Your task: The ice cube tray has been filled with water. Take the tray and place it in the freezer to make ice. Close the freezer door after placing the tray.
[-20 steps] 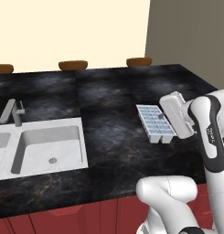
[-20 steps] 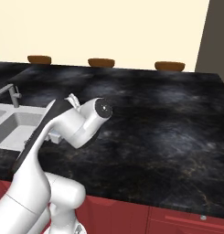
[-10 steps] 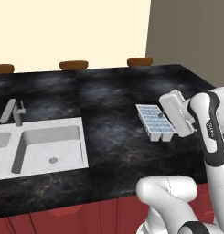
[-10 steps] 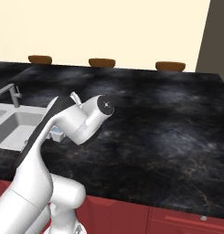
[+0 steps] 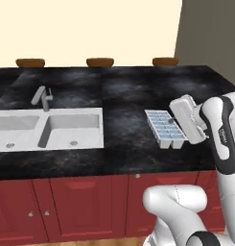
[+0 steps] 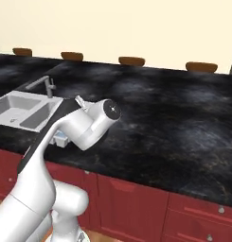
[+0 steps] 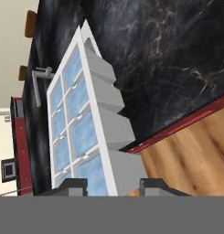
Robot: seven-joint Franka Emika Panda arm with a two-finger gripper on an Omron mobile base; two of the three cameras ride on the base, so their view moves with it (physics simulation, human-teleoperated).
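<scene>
While we hold the tray, change: over the last second our view of the counter and sink shifts as our base moves; the arm and tray are carried along.
Gripper (image 7: 113,185): clenched on the long right side of the tray, one finger tip inside the rim and one outside.
Tray (image 5: 163,129): held above the right part of the tabletop (image 5: 123,91), near its front edge.
Meaning for the task: we judge the grasp made and the carry to the freezer already begun.
Count, tray: one, with two rows of blue cells.
Count, sink (image 5: 66,111): one, with two basins and one tap (image 5: 42,96).
Count, brown round things (image 6: 131,60): four along the far edge.
</scene>
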